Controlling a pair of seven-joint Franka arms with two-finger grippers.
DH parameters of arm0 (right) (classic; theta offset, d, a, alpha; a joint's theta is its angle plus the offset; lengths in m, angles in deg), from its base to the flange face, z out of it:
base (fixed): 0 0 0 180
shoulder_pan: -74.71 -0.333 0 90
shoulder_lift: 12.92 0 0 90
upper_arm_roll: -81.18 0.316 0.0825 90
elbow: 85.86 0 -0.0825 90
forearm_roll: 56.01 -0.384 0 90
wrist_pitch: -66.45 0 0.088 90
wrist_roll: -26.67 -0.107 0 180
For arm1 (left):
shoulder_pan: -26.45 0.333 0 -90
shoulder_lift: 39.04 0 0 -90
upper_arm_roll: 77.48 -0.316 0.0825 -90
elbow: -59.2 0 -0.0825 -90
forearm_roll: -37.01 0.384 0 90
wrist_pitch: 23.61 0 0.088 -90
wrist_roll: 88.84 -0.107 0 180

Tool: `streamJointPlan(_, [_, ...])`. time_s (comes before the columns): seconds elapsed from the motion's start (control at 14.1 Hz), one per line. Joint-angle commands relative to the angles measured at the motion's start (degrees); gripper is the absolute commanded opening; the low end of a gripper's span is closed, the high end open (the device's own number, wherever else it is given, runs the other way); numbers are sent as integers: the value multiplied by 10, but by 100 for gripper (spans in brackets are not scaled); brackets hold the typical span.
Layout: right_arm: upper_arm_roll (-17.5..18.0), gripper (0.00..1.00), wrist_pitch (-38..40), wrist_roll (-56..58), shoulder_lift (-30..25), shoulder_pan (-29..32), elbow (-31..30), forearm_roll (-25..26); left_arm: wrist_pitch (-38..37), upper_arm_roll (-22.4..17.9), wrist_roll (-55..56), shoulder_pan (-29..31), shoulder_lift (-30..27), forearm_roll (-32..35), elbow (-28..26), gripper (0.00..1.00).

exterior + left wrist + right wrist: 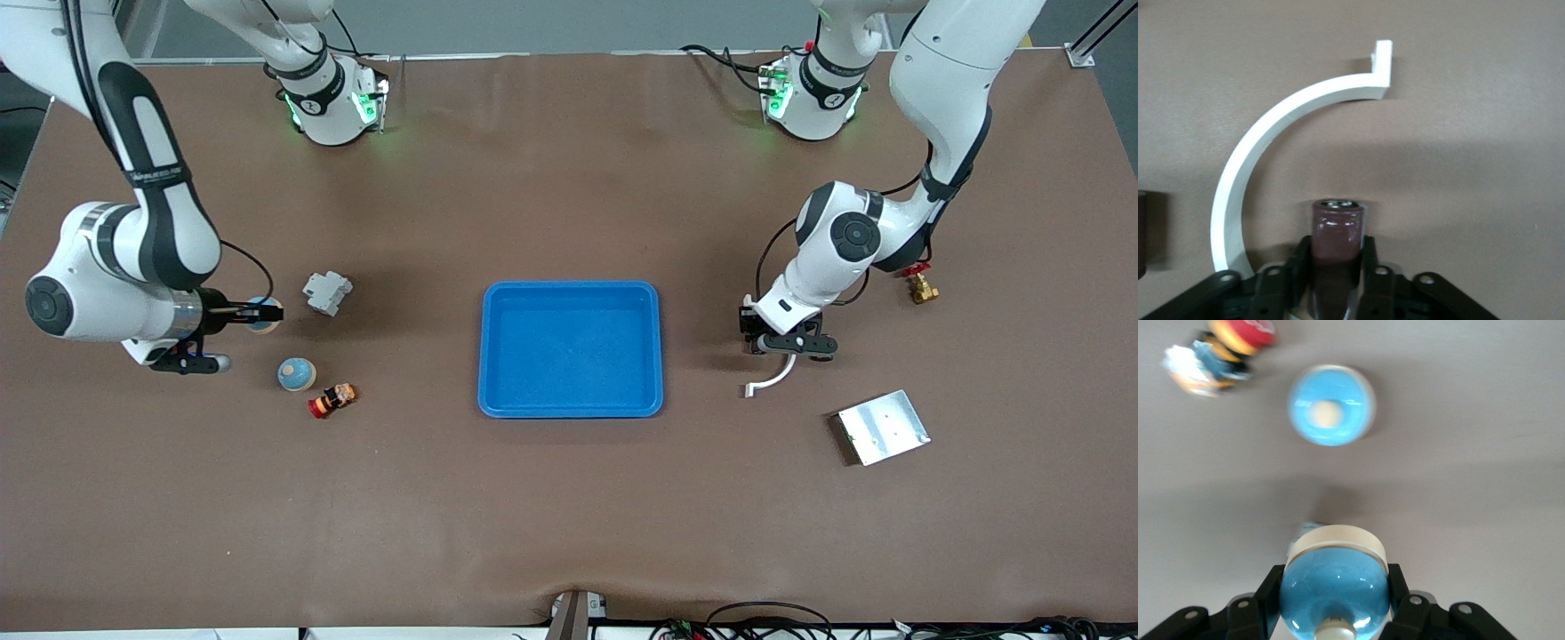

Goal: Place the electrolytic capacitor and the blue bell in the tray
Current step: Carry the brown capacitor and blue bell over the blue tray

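Note:
The blue tray (571, 404) lies in the middle of the table with nothing in it. My left gripper (787, 348) is shut on a dark brown electrolytic capacitor (1336, 240), low over the table toward the left arm's end, just above a white curved piece (770, 378). My right gripper (262, 313) is shut on a blue bell (1333, 583) with a cream base, over the table toward the right arm's end. A second blue bell (296, 374) sits on the table close by; it also shows in the right wrist view (1331, 405).
A grey block-shaped part (327, 292) and a red and orange part (332, 399) lie near the right gripper. A silver metal plate (883, 427) and a brass valve (920, 289) lie toward the left arm's end. The white curved piece (1271, 140) lies under the left gripper.

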Motion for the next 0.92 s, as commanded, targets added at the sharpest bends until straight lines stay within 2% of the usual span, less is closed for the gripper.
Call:
streamJointPlan(0.0, [-2,0,19,-116,1,-101,45,-4,-10,0,98,3,1,9,7,0])
streamJointPlan(0.21, [-2,0,9,-236,23,-207,105,-6,-94,3,245,-3,-10,12,58,0])
streamJointPlan(0.35, [-2,0,-35,-305,35,-261,109,-15,-183,12,388,-6,-18,7,110,0])
streamJointPlan(0.5, [-2,0,-75,-377,53,-313,110,-19,-266,41,526,-14,-10,8,178,0])
streamJointPlan(0.71, [-2,0,-129,-426,87,-356,125,-25,-282,44,639,-35,-10,7,225,0])
streamJointPlan(0.85, [-2,0,-163,-450,109,-371,129,-29,-282,43,771,-68,4,9,254,0])
